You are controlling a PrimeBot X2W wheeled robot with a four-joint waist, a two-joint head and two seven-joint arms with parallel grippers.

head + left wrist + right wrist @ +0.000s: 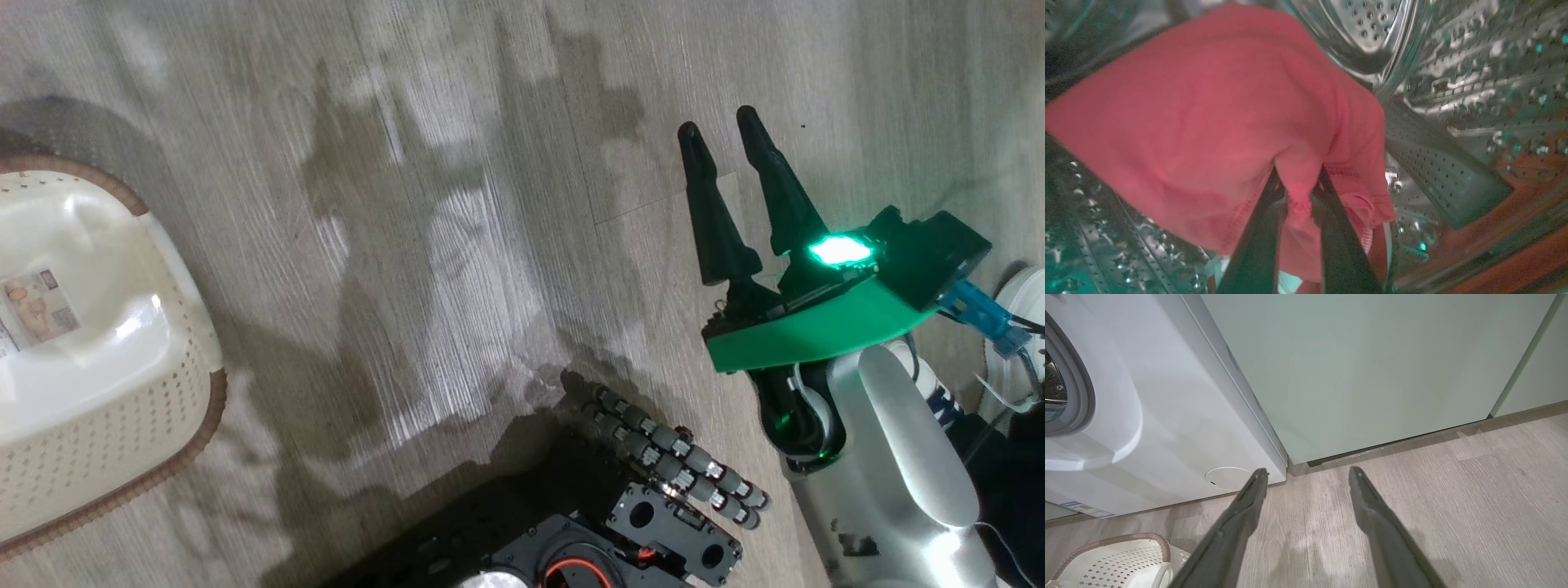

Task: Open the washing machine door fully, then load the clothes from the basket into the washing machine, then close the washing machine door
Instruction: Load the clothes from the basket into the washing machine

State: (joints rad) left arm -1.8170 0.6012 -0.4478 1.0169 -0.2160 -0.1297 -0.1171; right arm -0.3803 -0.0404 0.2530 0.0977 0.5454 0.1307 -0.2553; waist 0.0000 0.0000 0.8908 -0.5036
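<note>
In the left wrist view my left gripper (1298, 185) is shut on a fold of the red clothes (1200, 122), which hang inside the steel perforated drum (1474, 81) of the washing machine. My right gripper (722, 139) hovers open over the wooden floor with nothing between its fingers; it is also in its own wrist view (1308, 475). The white washing machine (1167, 416) stands at the left there, with its grey gasket (1081, 400) at the edge. The cream basket (98, 359) sits on the floor at the left, with a paper label (33, 314) inside and no clothes showing. The washing machine door is out of view.
Pale green cabinets (1372, 367) stand right of the washer. A small round white flap (1227, 477) sits low on the washer front. My dark base (571, 523) fills the bottom of the head view. A white shoe (1020, 327) shows at the right edge.
</note>
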